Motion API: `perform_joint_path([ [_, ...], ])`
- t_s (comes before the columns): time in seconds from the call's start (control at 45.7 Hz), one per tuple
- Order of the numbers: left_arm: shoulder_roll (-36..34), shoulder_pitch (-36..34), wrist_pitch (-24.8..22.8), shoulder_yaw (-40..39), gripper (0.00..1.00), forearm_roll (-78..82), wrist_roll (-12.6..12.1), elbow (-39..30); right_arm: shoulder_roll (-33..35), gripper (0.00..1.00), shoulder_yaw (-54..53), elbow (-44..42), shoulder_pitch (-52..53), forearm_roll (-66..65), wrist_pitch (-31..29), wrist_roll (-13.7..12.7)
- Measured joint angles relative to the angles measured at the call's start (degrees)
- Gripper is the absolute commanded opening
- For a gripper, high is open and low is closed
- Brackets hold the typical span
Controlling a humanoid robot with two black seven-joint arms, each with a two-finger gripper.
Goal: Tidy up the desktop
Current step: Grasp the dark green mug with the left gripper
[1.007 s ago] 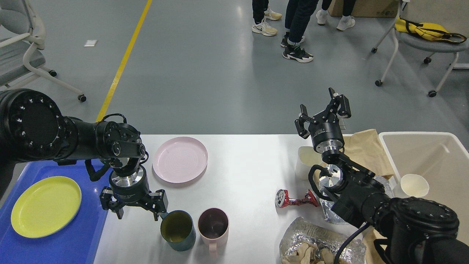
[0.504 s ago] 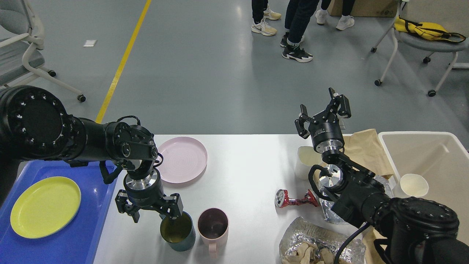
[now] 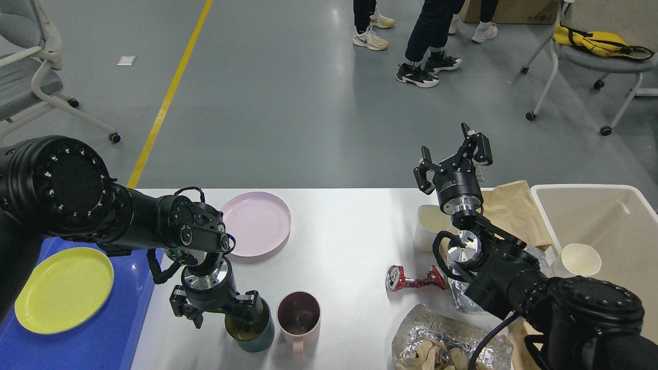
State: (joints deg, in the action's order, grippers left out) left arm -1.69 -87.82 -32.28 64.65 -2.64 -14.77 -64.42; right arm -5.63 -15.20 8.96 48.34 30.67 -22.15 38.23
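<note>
The left gripper (image 3: 216,312) is straddling the glossy teal mug's (image 3: 250,329) rim, jaws spread, on the matte white desktop (image 3: 339,241). The right gripper (image 3: 452,156) is hovering with jaws released to the left of the crumpled brown paper (image 3: 514,208).

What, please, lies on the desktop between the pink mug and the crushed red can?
In the head view, only bare white desktop lies between the pink mug and the crushed red can; nothing stands in that stretch.

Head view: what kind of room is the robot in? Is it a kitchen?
Probably not a kitchen. It looks like a lab or workshop hall: a wide grey floor with a yellow line painted on it, rolling office chairs, and people's legs standing nearby. The dishes sit on a plain white desktop.
</note>
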Motion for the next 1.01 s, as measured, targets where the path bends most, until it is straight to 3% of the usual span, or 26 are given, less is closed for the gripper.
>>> perform_joint_path([
  [0.394,1.6,3.2,7.1,-0.5,0.89,-0.1,0.1,-0.4,0.0,1.00,0.0,0.0,0.0,0.0,0.0,0.0],
  [0.657,1.9,3.9,9.6,-0.7,0.61,-0.1,0.1,-1.1,0.0,1.00,0.0,0.0,0.0,0.0,0.0,0.0],
  [0.788,1.9,4.0,9.8,-0.5,0.41,0.0,0.1,-1.3,0.0,1.00,0.0,0.0,0.0,0.0,0.0,0.0],
  [1.007,1.9,4.1,9.9,-0.4,0.31,0.1,0.2,-1.5,0.0,1.00,0.0,0.0,0.0,0.0,0.0,0.0],
])
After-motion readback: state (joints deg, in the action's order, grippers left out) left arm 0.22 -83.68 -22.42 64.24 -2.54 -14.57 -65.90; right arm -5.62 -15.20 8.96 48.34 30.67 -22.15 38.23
